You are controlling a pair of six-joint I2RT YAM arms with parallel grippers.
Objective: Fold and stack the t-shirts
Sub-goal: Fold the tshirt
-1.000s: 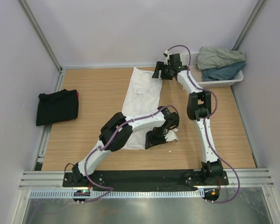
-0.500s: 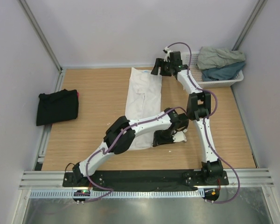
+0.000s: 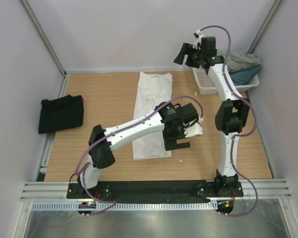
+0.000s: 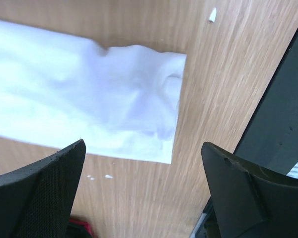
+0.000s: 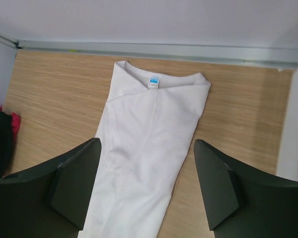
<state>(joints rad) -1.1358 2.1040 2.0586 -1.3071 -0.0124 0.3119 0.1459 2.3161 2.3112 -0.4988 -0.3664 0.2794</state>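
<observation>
The white t-shirt point(image 3: 150, 113) lies flat in the middle of the table as a long narrow strip, collar and blue label point(image 5: 153, 82) toward the back wall. My left gripper point(image 3: 175, 143) hovers open just right of its near corner point(image 4: 159, 124), with nothing between the fingers point(image 4: 44, 191). My right gripper point(image 3: 185, 53) is raised high at the back, open and empty, looking down on the collar end point(image 5: 154, 144). A folded black t-shirt point(image 3: 61, 113) sits at the far left. Grey-green point(image 3: 237, 60) and teal point(image 3: 244, 75) t-shirts lie bunched in the basket.
The white lattice basket point(image 3: 207, 87) stands at the back right corner. Something red point(image 3: 83, 100) shows at the black shirt's edge. Small white specks point(image 4: 212, 15) lie on the wood near the shirt's hem. Metal rails run along the near table edge point(image 3: 154, 189).
My left gripper opened and let go of the white shirt's near right corner, then drew back over it. My right arm lifted off the collar end and swung up toward the basket.
</observation>
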